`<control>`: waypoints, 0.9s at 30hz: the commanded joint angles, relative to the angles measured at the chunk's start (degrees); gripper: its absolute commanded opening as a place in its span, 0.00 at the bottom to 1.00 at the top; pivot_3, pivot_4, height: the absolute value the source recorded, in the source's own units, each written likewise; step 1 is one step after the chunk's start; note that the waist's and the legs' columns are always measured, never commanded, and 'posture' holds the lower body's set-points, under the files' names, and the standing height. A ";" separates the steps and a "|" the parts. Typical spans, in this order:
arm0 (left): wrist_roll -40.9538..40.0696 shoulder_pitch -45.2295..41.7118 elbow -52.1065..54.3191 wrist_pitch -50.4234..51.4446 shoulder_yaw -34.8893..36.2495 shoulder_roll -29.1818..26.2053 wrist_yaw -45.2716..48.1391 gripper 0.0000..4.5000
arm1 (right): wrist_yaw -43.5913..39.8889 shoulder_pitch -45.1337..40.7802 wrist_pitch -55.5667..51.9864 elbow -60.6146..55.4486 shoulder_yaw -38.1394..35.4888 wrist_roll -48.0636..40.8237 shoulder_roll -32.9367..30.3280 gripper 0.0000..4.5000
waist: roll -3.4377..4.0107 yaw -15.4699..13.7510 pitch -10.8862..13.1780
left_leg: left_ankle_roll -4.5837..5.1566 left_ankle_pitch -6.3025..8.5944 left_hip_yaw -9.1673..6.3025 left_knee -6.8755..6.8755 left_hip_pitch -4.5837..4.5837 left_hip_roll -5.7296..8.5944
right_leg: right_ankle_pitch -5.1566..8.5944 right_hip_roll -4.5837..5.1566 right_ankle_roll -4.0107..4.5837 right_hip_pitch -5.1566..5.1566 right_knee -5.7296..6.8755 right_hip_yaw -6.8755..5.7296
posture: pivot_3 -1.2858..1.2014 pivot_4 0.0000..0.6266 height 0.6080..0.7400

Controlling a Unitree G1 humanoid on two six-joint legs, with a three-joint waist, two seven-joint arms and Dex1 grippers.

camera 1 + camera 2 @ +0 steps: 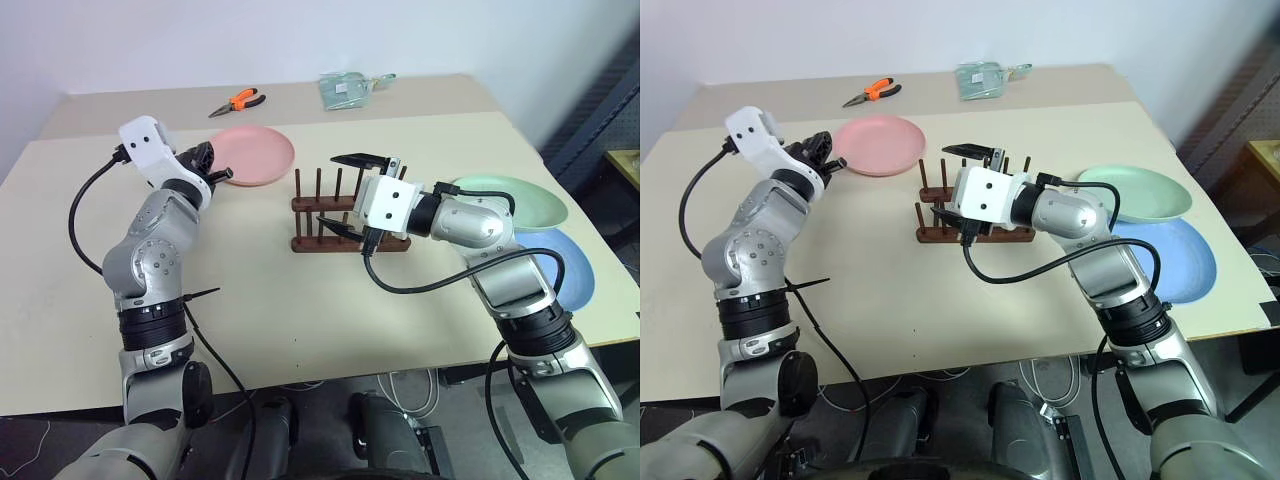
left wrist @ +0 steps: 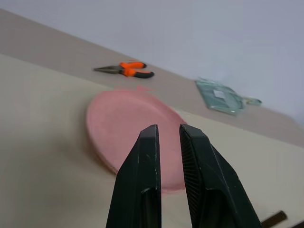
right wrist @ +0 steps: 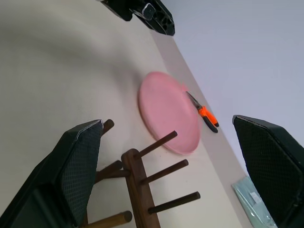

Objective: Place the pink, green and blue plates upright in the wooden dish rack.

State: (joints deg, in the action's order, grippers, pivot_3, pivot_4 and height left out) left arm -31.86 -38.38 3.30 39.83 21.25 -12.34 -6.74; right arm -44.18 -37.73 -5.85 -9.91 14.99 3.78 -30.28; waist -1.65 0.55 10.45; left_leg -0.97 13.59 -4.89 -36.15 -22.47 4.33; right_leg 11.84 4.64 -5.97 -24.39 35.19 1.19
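Note:
The pink plate (image 1: 252, 155) lies flat on the table at the back left. My left gripper (image 1: 215, 172) hovers at its near left rim, shut with only a slit between its fingers (image 2: 147, 156) and nothing in them. The wooden dish rack (image 1: 305, 205) stands mid-table with bare pegs. My right gripper (image 1: 330, 190) hangs over the rack's near side, open wide and holding nothing. Behind the right arm the green plate (image 1: 510, 200) lies partly on top of the blue plate (image 1: 560, 265) at the table's right.
Orange-handled pliers (image 1: 240, 99) and a clear plastic bag (image 1: 347, 88) lie on the far strip of the table. Black cables hang from both arms. The table's right edge runs just past the blue plate.

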 commanded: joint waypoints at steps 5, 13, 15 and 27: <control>0.27 -1.30 -0.54 -1.40 1.24 0.96 -1.57 0.15 | 0.03 0.01 0.52 -1.89 -0.26 0.38 0.50 1.00 | 0.00 0.03 0.00 | 0.00 0.00 -0.01 0.00 0.00 0.00 | 0.00 0.00 0.00 0.00 0.00 0.00 | 0.52 0.24 0.99; 1.66 -2.37 -6.15 -0.83 3.43 0.85 -6.12 0.15 | -0.01 0.42 0.97 -1.20 -0.12 0.65 0.66 1.00 | 0.00 0.09 0.00 | 0.00 0.00 0.00 0.00 0.00 -0.01 | 0.00 -0.01 0.00 -0.01 0.01 0.00 | 0.52 0.24 0.99; 1.29 -3.40 -9.72 -0.78 4.98 1.16 -7.48 0.20 | -0.05 0.32 1.05 -0.82 -0.07 0.61 0.76 1.00 | 0.00 0.08 0.00 | 0.00 0.00 -0.01 0.00 0.01 -0.01 | 0.00 -0.02 0.00 -0.01 0.02 0.00 | 0.52 0.24 0.99; -0.11 -22.04 -56.52 -17.28 12.73 -1.26 0.51 0.99 | 0.42 1.51 2.19 0.84 0.49 1.48 1.60 1.00 | -0.04 -0.11 0.02 | -0.01 -0.01 -0.02 -0.03 -0.03 0.06 | -0.03 0.03 -0.05 0.00 0.02 -0.07 | 0.52 0.24 0.99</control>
State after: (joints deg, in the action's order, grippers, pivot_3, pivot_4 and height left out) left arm -31.75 -58.34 -49.70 25.09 33.63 -13.14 -8.51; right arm -44.25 -36.36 -4.57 -7.81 16.56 5.35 -28.56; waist -1.69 0.44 10.47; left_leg -0.97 13.58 -4.92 -36.18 -22.50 4.39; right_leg 11.81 4.66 -6.02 -24.39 35.21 1.11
